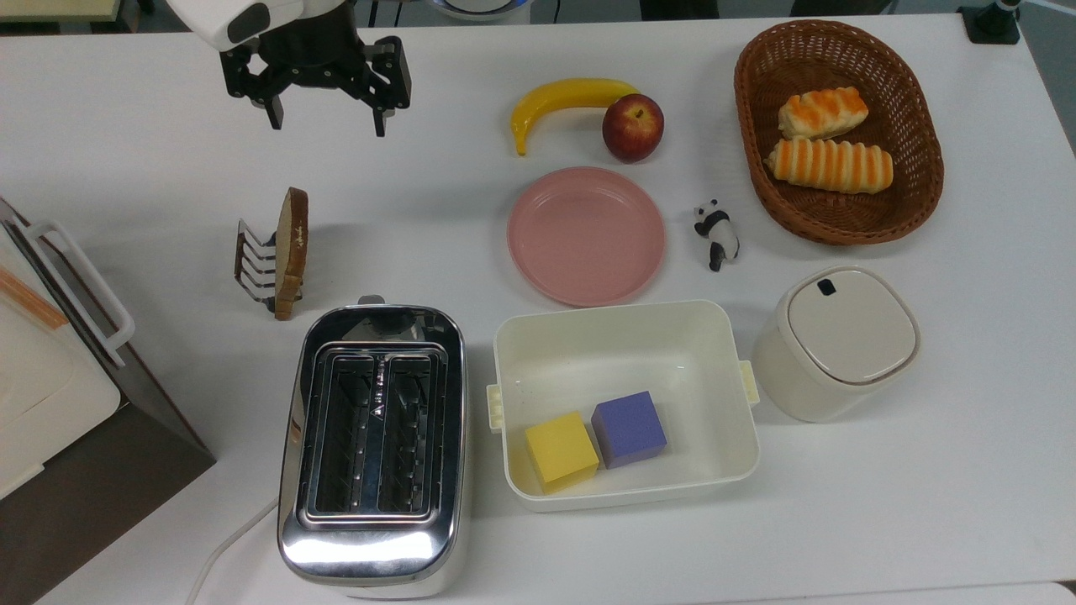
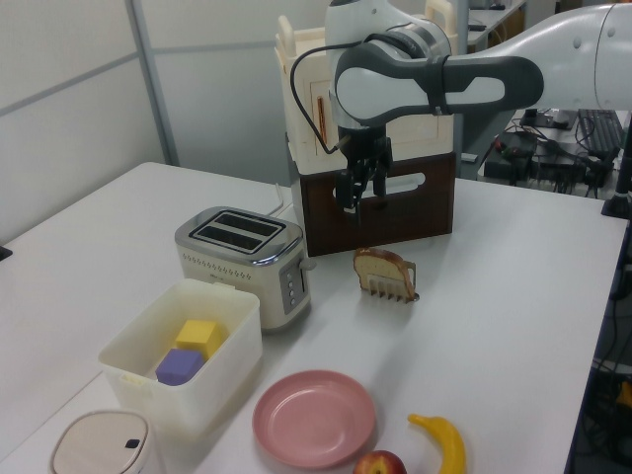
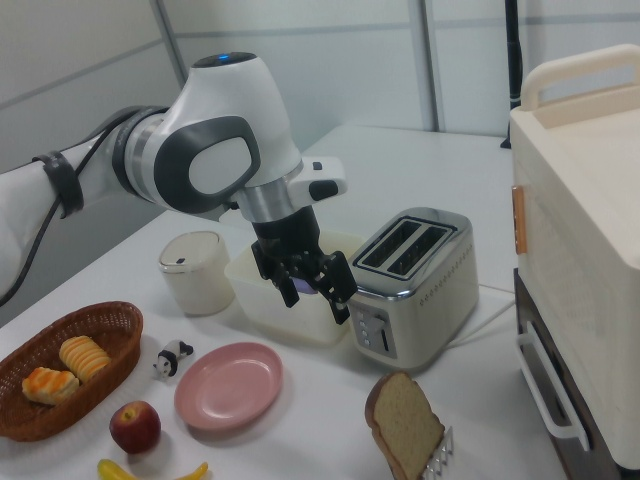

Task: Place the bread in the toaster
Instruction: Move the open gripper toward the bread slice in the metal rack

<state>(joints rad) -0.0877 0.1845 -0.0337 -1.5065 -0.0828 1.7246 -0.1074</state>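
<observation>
— What sort of place was it?
— A robotics lab set up as a mock kitchen. A white table [image 1: 471,218] stood among grey partition walls [image 2: 69,109], with a desk of cables and a keyboard [image 2: 602,123] behind.
— And the kitchen part?
— A toaster [image 1: 374,441], a plate [image 1: 586,235], a banana [image 1: 563,101], and a robot arm [image 3: 215,160] over them.

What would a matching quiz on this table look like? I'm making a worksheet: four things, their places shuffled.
Things:
1. bread
2. purple cube
3. striped rolls
4. apple

Places:
A. in the wicker basket
B. beside the banana
C. upright in the wire rack
D. in the white bin

Pairs: 1-C, 2-D, 3-A, 4-B
</observation>
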